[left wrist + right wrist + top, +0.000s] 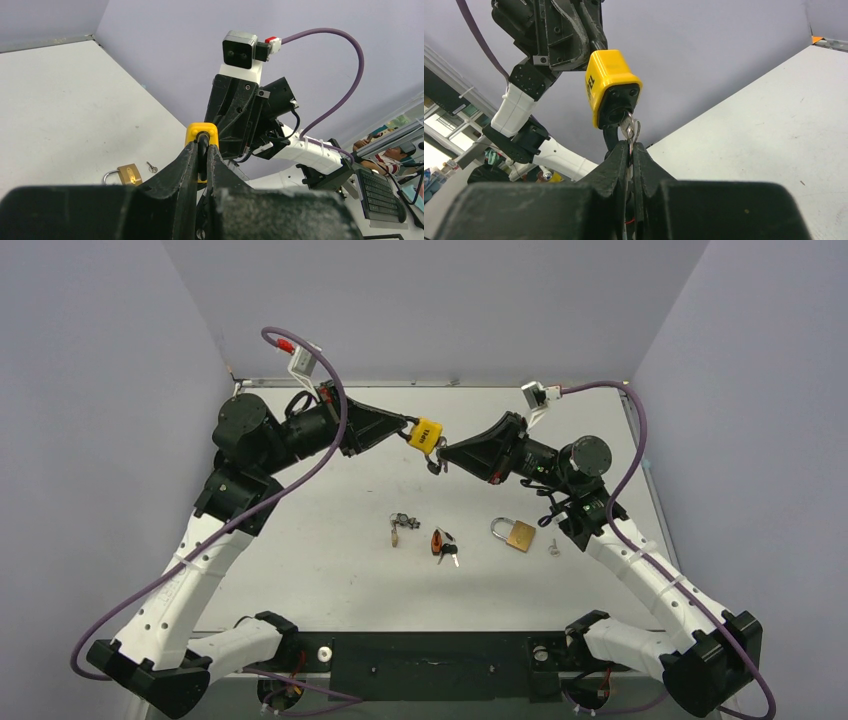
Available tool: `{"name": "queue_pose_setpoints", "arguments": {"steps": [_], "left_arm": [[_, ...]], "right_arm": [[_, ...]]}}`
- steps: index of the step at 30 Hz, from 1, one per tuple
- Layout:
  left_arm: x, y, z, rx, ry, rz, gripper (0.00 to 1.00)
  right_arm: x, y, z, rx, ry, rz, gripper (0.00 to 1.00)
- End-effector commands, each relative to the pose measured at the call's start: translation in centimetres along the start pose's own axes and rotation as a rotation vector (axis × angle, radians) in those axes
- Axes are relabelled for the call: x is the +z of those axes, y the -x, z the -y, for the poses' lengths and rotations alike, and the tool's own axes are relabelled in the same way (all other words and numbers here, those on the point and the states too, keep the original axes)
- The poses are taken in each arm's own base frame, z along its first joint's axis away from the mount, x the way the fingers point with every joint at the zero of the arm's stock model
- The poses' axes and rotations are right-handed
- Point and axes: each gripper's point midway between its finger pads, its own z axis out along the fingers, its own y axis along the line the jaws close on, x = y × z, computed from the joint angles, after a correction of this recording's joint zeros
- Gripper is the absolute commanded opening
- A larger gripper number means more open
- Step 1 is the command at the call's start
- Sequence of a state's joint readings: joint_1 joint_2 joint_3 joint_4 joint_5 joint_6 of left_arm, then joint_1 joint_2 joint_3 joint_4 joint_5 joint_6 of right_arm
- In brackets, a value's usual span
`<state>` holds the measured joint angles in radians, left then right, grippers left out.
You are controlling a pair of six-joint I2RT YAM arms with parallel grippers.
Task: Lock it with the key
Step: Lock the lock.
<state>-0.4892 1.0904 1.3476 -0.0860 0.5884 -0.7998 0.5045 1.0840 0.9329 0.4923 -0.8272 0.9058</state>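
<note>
The yellow padlock [425, 433] hangs above the counter [320, 560], in the upper middle of the top view, between the two arms. The left claw [202, 150] is almost fully closed, pinching the padlock's dark shackle [202, 141]. The right claw [630, 152] is clamped on a silver key [627, 127], which is at the keyway [617, 115] in the padlock's black underside. I cannot tell how deep the key sits. The step in hand looks like drawing the key out. As I judge it, the next move is to pull the key out along the keyway while the left claw holds the padlock. A brass padlock [515, 534] and orange-tagged keys [443, 543] lie lower on the counter.
</note>
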Motion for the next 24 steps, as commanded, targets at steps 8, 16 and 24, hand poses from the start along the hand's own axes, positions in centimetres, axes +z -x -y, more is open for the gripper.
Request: {"name": "queue_pose_setpoints", "arguments": {"steps": [8, 16, 24], "left_arm": [[-0.9, 3.9, 2.6, 0.074, -0.058, 0.101, 0.0], [-1.3, 5.0, 2.5, 0.091, -0.071, 0.128, 0.0], [-1.8, 6.0, 2.5, 0.079, -0.087, 0.153, 0.0]], "right_arm": [[-0.5, 0.4, -0.4, -0.087, -0.009, 0.018, 0.0], [-0.7, -0.1, -0.1, -0.097, -0.024, 0.0, 0.0], [-0.8, -0.5, 0.5, -0.092, -0.037, -0.008, 0.0]]}}
